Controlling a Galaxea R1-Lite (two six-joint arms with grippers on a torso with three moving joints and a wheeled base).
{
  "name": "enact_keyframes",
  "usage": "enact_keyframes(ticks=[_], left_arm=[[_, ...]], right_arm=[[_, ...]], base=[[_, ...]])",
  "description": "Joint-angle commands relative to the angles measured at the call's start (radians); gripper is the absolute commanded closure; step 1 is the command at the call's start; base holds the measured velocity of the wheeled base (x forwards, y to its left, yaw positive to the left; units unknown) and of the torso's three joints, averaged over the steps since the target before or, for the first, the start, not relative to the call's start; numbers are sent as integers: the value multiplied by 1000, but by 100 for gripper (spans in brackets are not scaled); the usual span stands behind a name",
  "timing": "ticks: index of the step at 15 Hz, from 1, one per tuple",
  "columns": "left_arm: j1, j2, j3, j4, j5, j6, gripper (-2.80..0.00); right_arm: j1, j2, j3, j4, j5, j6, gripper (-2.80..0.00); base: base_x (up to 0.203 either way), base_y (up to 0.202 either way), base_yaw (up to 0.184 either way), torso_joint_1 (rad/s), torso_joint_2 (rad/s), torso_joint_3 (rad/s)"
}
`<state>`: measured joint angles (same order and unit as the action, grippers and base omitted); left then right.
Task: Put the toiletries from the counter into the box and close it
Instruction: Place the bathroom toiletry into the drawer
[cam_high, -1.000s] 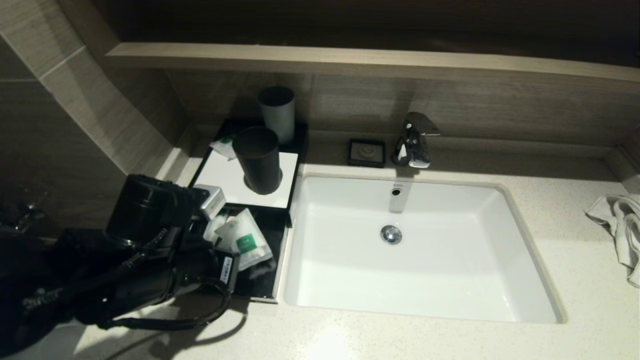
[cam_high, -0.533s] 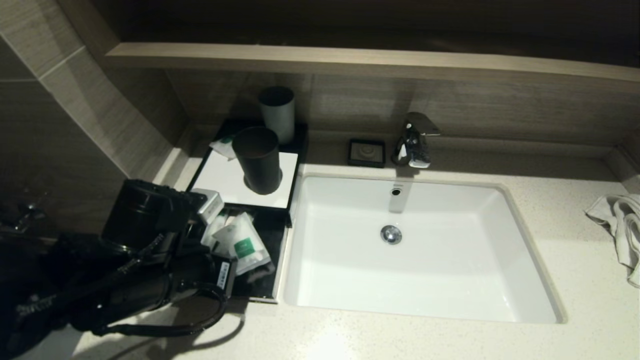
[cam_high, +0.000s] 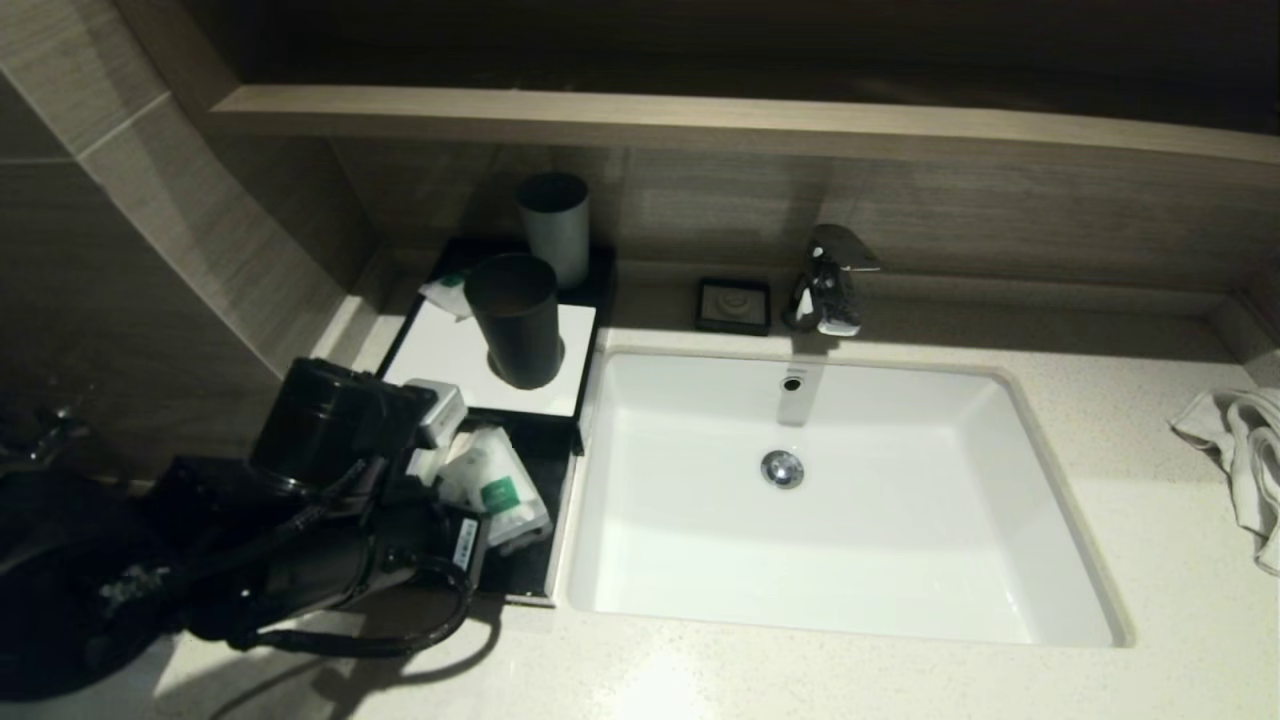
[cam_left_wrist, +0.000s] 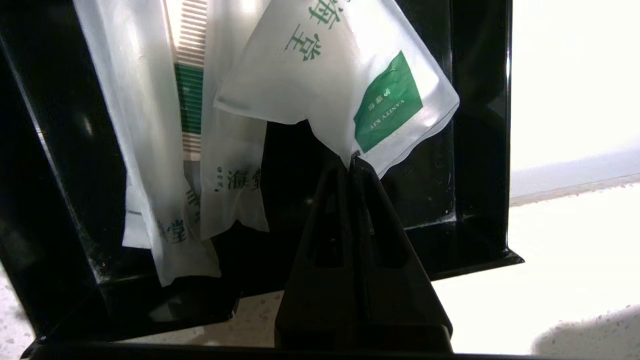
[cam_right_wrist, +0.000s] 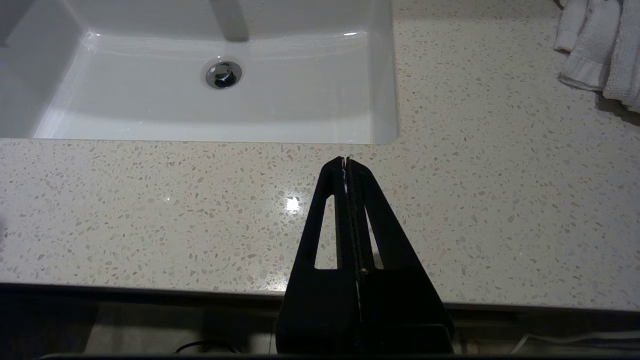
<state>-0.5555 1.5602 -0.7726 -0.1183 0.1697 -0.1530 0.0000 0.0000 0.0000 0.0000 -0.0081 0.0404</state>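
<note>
While right hand (cam_right_wrist: 346, 161) idles clenched over counter (cam_right_wrist: 500, 200), left hand (cam_left_wrist: 352, 159), clenched, touches squarish sachet (cam_left_wrist: 345, 85) in drawer (cam_left_wrist: 480, 150).

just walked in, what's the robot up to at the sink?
It is packing toiletries into the box left of the sink. The box's drawer is pulled open, and several sachets lie inside. The left gripper is shut, its tip against the corner of a squarish sachet in the drawer. The right gripper is shut and idle above the counter in front of the sink.
</note>
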Motion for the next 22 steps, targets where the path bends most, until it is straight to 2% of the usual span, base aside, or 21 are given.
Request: enact_keyframes(ticks=[1,7,12,22], left_arm=[[0,44,-15,0,1,0,0],[4,67,-84,32,-1,1,0],[40,118,-163,85,-1,-2,0],[49,189,-263,78,-1,-5,0]], right_arm=[[0,2,0,0,0,0,0],[0,2,0,0,0,0,0],[0,2,0,0,0,1,0],[0,2,0,0,0,1,0]], base=[[0,0,0,0,0,0],[0,0,0,0,0,0],[0,0,0,0,0,0],[0,0,0,0,0,0]])
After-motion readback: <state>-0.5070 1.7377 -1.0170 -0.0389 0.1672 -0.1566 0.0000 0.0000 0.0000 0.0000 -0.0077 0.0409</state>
